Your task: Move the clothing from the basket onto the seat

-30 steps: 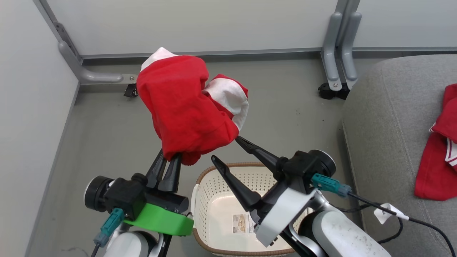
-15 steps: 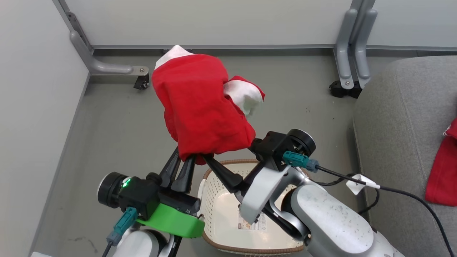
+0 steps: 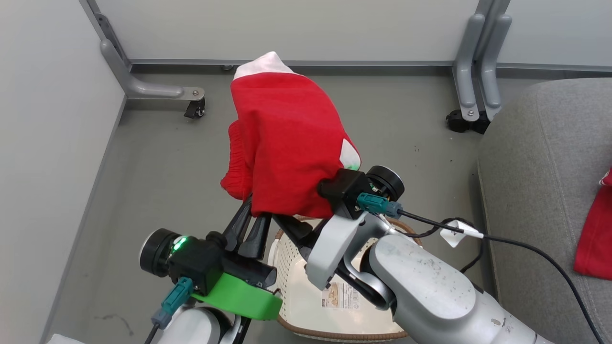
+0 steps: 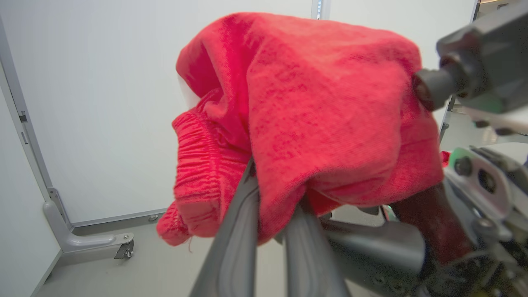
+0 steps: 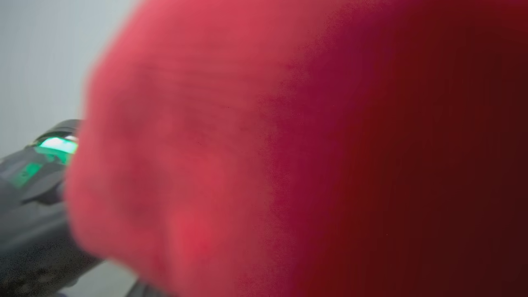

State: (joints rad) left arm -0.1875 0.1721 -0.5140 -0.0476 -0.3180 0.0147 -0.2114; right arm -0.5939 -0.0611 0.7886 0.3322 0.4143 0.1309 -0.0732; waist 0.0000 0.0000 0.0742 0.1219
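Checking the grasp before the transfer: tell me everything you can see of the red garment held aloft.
The red garment looks like knit cloth, with a white part at its top and a gathered elastic edge. It hangs bunched in the air, the left gripper shut on its lower edge; the right gripper reaches under it, jaws hidden.

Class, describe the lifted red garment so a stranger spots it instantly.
Start at the cream perforated plastic basket. Above it, the left gripper holds up a red fabric garment with a gathered elastic edge. Unlike the other red garment lying on the grey upholstered seat, it hangs in the air.
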